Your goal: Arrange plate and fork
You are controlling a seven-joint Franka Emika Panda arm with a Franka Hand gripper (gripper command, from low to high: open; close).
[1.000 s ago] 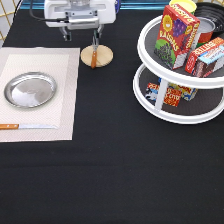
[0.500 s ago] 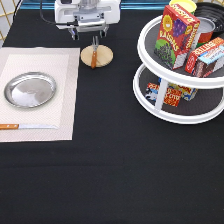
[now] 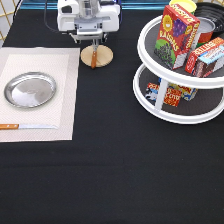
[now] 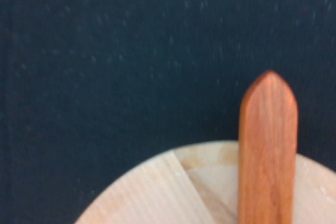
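the gripper hangs at the exterior view's top, directly over the round wooden coaster that sits on the black table just past the placemat's top right corner. the fork lies on that coaster with its brown wooden handle showing below the hand; its long axis runs roughly top to bottom in the exterior view, the handle's end pointing toward the exterior view's bottom and reaching near the coaster's lower edge. the tines are hidden under the hand, so their direction can only be taken from the handle. whether the fingers are apart or closed on the fork cannot be told, as the hand's body covers them. in the wrist view the handle is a reddish brown strip with a tapered, pointed end that runs out over the coaster's pale wood and ends above the dark cloth. the plate, shiny and round with a raised rim, rests on the pale placemat at the exterior view's left, well apart from the fork. a wooden-handled knife lies across the placemat below the plate, its long axis left to right. a white two-tier turntable rack with food boxes stands at the exterior view's right.
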